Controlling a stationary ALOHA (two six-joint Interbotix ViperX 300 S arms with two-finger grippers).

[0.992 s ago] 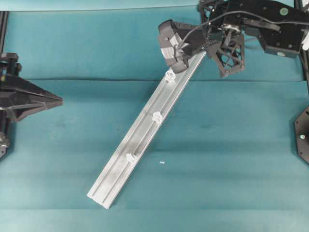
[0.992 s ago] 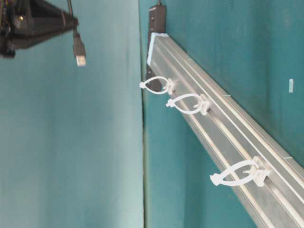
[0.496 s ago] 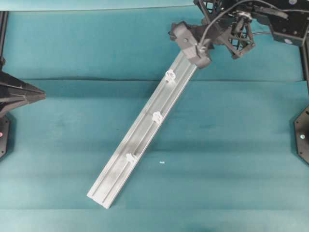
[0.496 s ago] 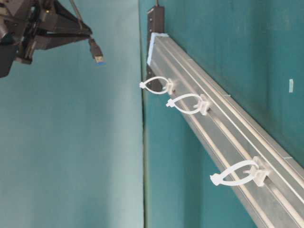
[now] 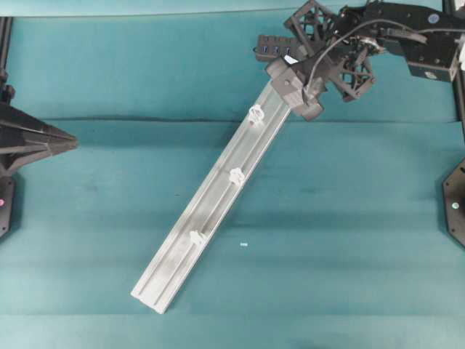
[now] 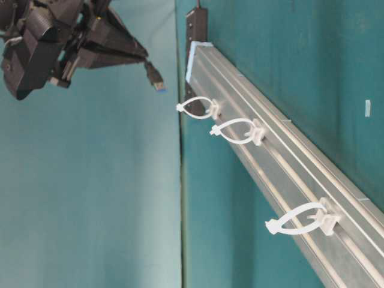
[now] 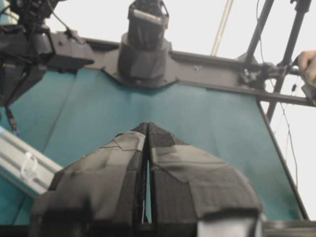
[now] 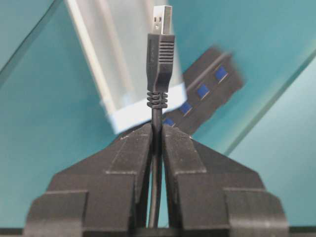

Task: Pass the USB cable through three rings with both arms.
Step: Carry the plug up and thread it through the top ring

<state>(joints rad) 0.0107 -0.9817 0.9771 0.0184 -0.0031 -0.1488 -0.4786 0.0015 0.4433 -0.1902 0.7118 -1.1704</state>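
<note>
Black cord was clamped in my right hand [image 8: 157, 129], pinched just behind the plug of the USB cable [image 8: 159, 59] — the metal tip stood clear of the fingertips and pointed away from the wrist. From the table-level view the plug [image 6: 157, 79] hung in the air near the top end of the aluminium rail [image 5: 218, 203], close to the first ring [image 6: 197, 108] but not in it; I could see a gap between tip and loop. The hub [image 5: 275, 48] that the cable runs to lay on the teal desk [image 5: 349, 218] just beyond that end of the rail.

Findings on progress: none of the three rings had been threaded. The first, the second [image 6: 239, 132] and the third [image 6: 303, 220] all stood open and vacant along the rail, with no cord through any of them. What was done — the cable was picked up and the plug presented towards the first loop. What remained, in my judgement, was the whole of the threading: align the tip with the first loop, push through, and repeat twice.

My left hand [image 7: 147, 129] was pressed together on nothing, held well apart from the rail, high above the left edge of the desk. It had taken no part yet; I judged it would be needed to receive the plug on the far side of each ring.
</note>
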